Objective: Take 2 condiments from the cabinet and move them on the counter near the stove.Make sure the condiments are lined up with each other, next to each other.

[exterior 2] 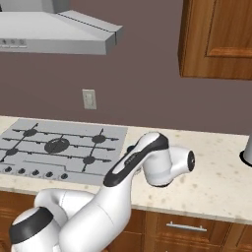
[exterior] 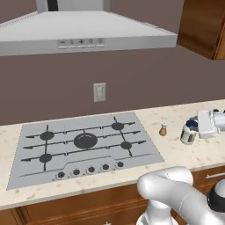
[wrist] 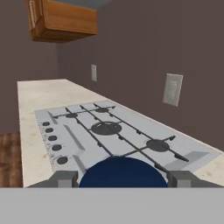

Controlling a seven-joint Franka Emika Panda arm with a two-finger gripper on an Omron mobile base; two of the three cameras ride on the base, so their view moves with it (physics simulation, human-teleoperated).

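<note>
The white jar [exterior: 189, 133] with its dark blue lid [wrist: 123, 172] stands low on the beige counter [exterior: 184, 154], right of the stove [exterior: 83, 140]. My gripper [exterior: 194, 126] reaches in from the right, shut on the jar, one finger at each side of the lid in the hand view [wrist: 122, 178]. The small tan-brown shaker [exterior: 163, 129] stands upright on the counter just left of the jar, a short gap between them, near the stove's right edge. The brown wall cabinet [exterior: 204, 26] hangs above right, its door closed in the right base view [exterior 2: 216, 39].
The grey range hood [exterior: 83, 30] overhangs the stove. A wall switch plate [exterior: 99, 92] sits behind it. A white paper towel roll [exterior 2: 247, 147] stands at the counter's far right. My arm [exterior 2: 147, 162] covers the jar in the right base view. Another wall cabinet [wrist: 61, 19] hangs beyond the stove.
</note>
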